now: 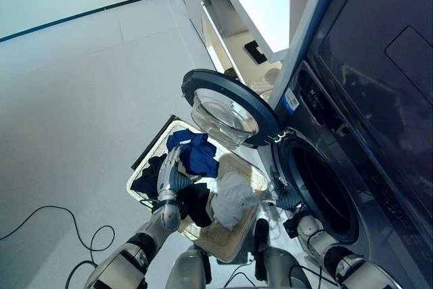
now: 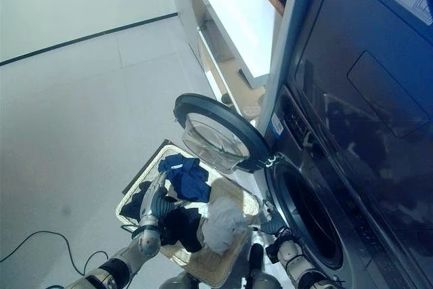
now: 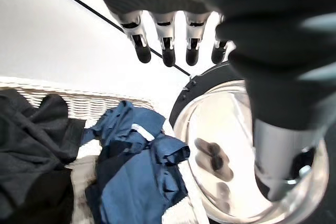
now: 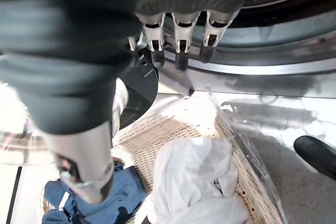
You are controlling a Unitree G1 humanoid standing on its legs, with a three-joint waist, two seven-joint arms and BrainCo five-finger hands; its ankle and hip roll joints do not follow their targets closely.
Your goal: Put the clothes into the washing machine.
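Clothes, namely a blue garment (image 1: 196, 153), a dark one (image 1: 194, 202) and a white one (image 1: 231, 198), lie in a wicker basket (image 1: 223, 240) on the floor beside a washing machine (image 1: 352, 133) whose round door (image 1: 230, 109) stands open. Left hand (image 1: 169, 177) hovers over the basket with fingers (image 3: 168, 51) straight and holding nothing, just above the blue garment. Right hand (image 1: 287, 197), fingers (image 4: 181, 51) also extended and empty, hangs between the basket's edge and the machine's opening, near the white garment.
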